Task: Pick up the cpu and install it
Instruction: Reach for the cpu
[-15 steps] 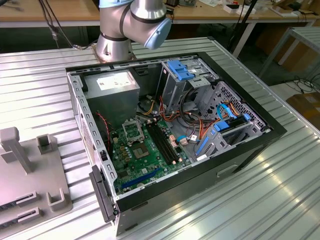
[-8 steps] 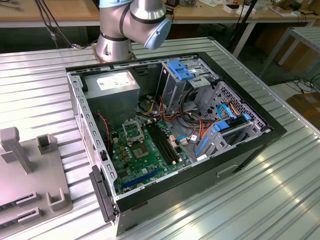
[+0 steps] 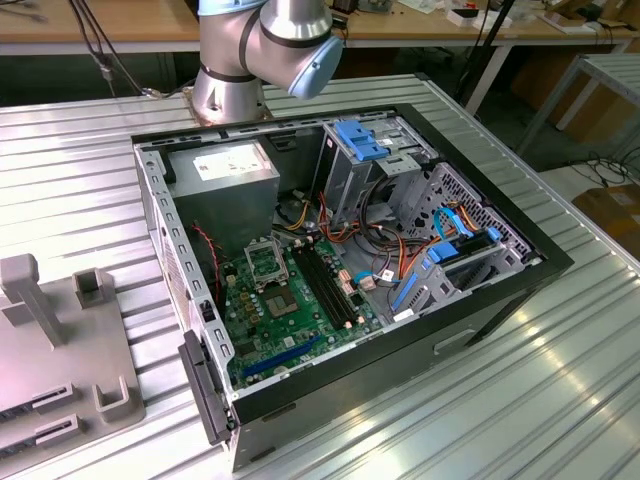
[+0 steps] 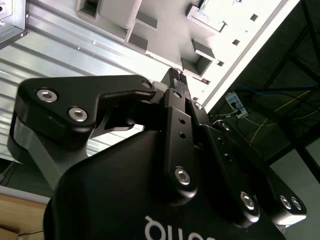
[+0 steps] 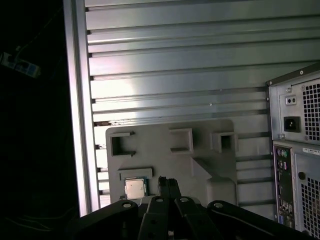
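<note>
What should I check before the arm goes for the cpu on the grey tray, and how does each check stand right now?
1. Small silver-topped square cpu lying flat in the grey moulded tray: ok.
2. Gripper empty: ok.
3. Jaws open for the pick: not ok, they look shut.
4. Gripper centred over the cpu: not ok, it sits beside it.
5. Black-framed square socket on the green motherboard open and empty: ok.
6. Black computer case open on top: ok.
</note>
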`<state>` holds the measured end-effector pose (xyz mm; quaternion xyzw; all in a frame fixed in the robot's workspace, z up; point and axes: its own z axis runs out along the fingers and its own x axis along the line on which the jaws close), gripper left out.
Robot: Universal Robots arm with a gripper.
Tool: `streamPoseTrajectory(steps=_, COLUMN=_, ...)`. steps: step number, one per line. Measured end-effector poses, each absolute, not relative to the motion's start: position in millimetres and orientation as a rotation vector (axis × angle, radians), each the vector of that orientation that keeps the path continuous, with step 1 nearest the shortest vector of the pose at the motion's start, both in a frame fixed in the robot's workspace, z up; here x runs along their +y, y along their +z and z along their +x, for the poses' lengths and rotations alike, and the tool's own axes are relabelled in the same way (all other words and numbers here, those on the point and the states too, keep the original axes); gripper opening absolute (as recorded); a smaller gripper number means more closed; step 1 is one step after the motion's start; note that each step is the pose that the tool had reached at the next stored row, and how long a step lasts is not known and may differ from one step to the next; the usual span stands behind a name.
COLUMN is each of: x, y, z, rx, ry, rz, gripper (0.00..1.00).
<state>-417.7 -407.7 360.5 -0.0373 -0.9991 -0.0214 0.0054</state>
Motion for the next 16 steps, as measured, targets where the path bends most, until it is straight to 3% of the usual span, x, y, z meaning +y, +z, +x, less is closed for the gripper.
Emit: streamPoseTrajectory(steps=16, x=-414, y=360, z=-431, rx=-3.128, ry=-0.067, rz=-0.117, gripper=0.11)
